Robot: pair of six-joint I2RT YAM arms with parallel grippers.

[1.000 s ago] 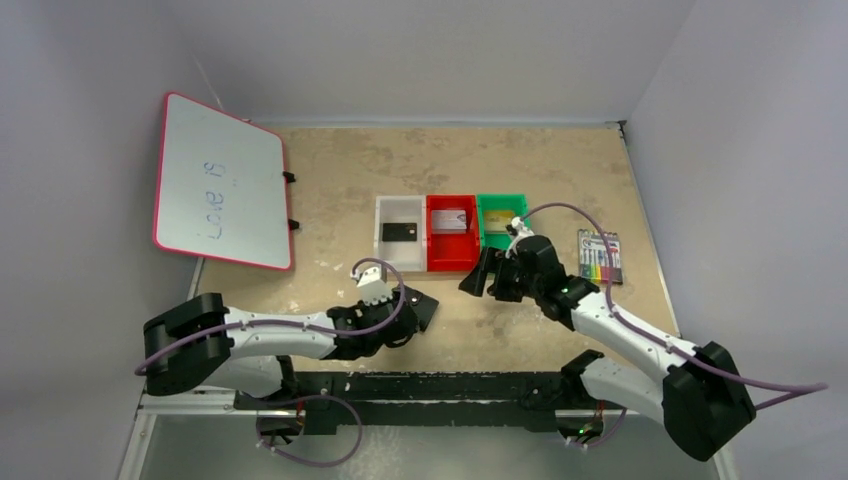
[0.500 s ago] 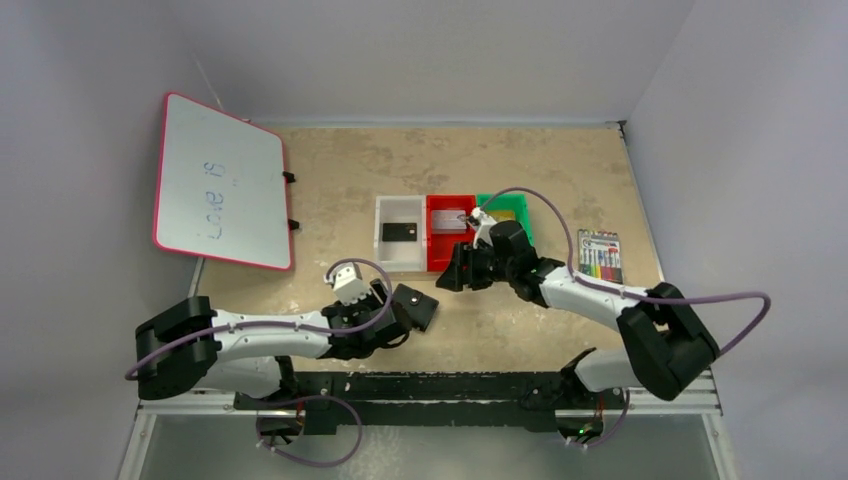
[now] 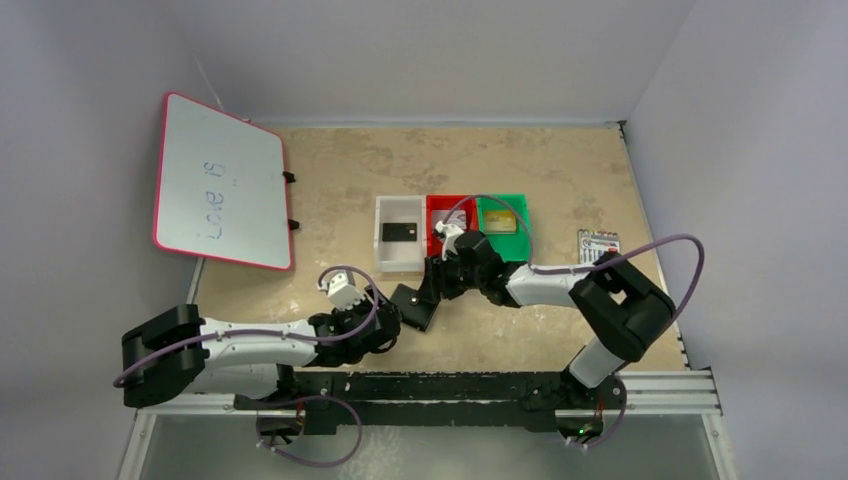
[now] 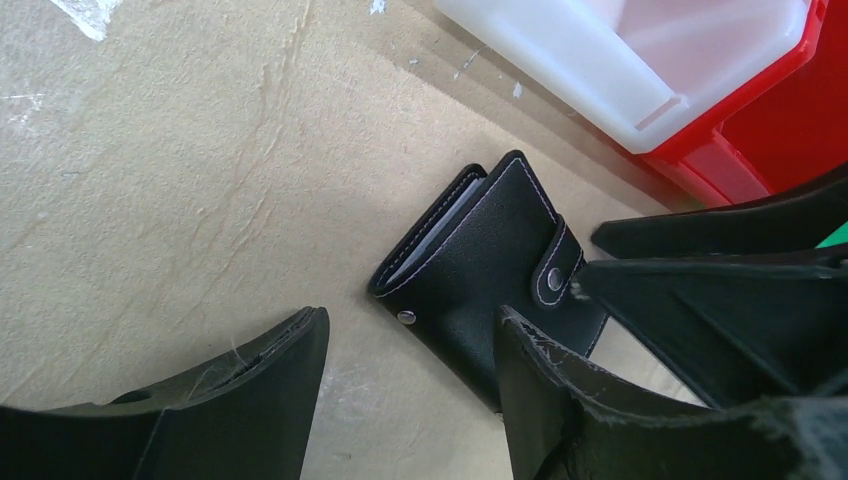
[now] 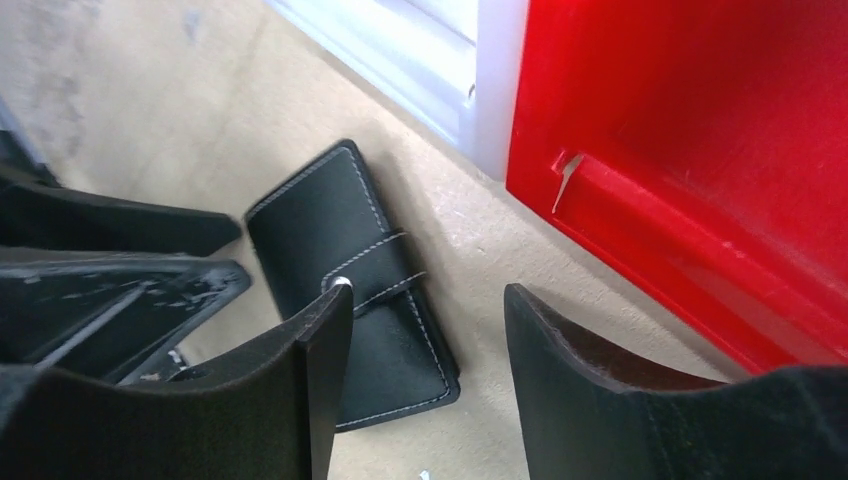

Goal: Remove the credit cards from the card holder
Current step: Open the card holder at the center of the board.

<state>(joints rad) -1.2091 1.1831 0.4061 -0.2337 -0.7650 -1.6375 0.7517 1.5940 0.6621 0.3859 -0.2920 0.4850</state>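
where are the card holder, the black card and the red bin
card holder [image 4: 478, 262], left wrist view, on its black front flap
black card [image 3: 399, 232], top external view, on the middle of its face
red bin [image 5: 660, 110], right wrist view, on its side wall

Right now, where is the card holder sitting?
In the top view the card holder lies closed on the table, just in front of the white bin, between the left claw and the right claw.
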